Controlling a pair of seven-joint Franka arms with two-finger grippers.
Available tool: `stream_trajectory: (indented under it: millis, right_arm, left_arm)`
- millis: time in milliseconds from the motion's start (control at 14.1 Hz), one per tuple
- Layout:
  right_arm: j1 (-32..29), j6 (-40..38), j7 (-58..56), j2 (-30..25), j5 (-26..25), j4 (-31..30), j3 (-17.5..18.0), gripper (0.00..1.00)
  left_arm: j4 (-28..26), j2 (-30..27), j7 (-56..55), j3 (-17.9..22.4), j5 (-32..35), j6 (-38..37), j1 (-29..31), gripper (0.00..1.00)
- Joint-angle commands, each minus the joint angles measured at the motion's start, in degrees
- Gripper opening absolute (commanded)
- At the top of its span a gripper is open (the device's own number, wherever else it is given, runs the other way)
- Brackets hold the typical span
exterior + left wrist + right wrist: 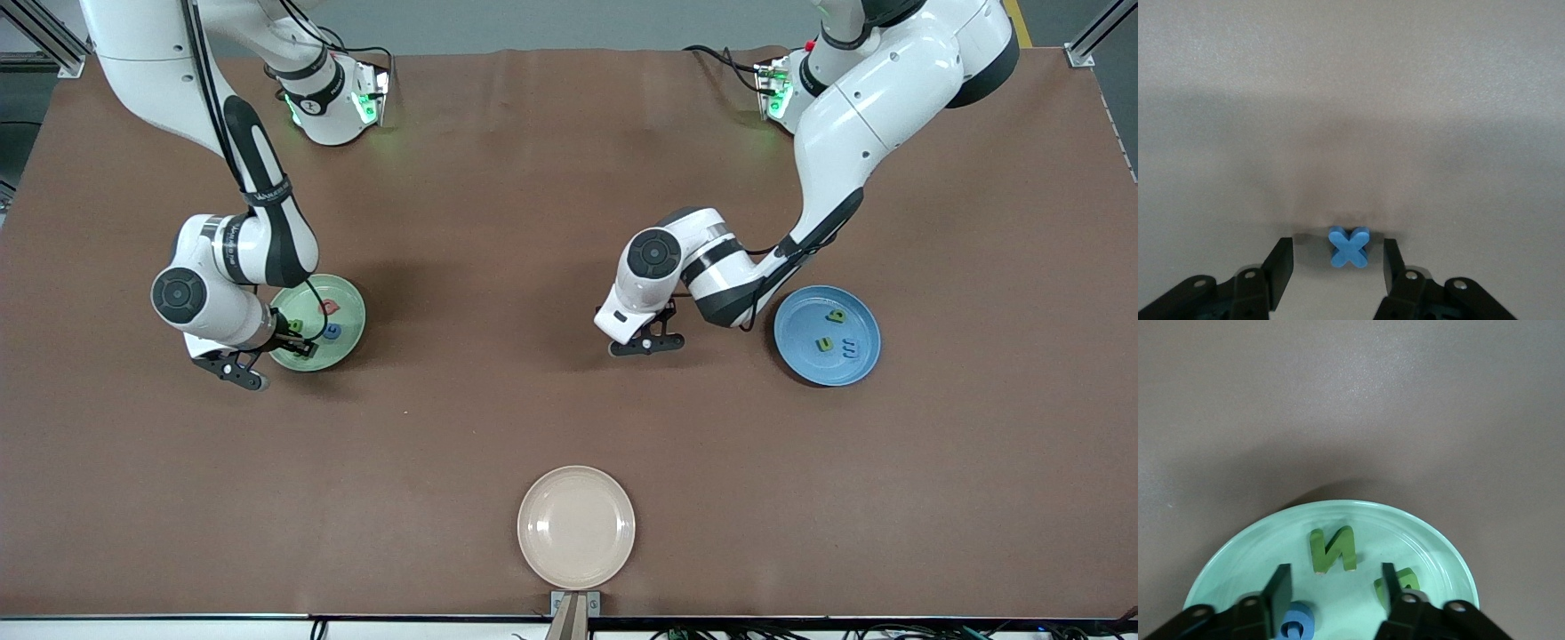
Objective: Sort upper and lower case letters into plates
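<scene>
Blue x (1349, 247) lies flat on table (1351, 100) between parted fingers of left gripper (1338, 263), not yet clamped; right gripper (1333, 590) released over green plate (1238, 553)

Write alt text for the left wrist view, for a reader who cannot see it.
A small blue foam letter x lies on the plain table between the two black fingers of the left gripper, which stand apart on either side of it without touching it. Nothing else is in view.

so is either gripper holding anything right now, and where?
Nothing held. Left gripper fingers straddle the blue foam x without touching. Right gripper is open over the pale green plastic plate.
</scene>
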Motion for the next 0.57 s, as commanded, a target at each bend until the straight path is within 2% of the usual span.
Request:
stream_trajectory:
  millis: [0, 213, 498]
  right_arm:
    - [-0.12, -0.58, -0.28, -0.44, 0.35, 0.01, 0.11, 1.0]
    - [0.4, -5.04, -3.94, -1.41, 0.17, 2.1, 0.2, 1.0]
    - [-2.05, -20.49, -14.41, -3.52, -0.26, 12.64, -0.33, 1.0]
  left_arm:
    - [1.07, 0.64, 0.42, 0.53, -0.34, 0.31, -1.1, 0.6]
    - [1.15, 1.08, 0.33, 0.53, -0.25, 0.31, -1.1, 0.55]
    - [1.15, 1.08, 0.33, 0.53, -0.07, 0.31, -1.1, 0.49]
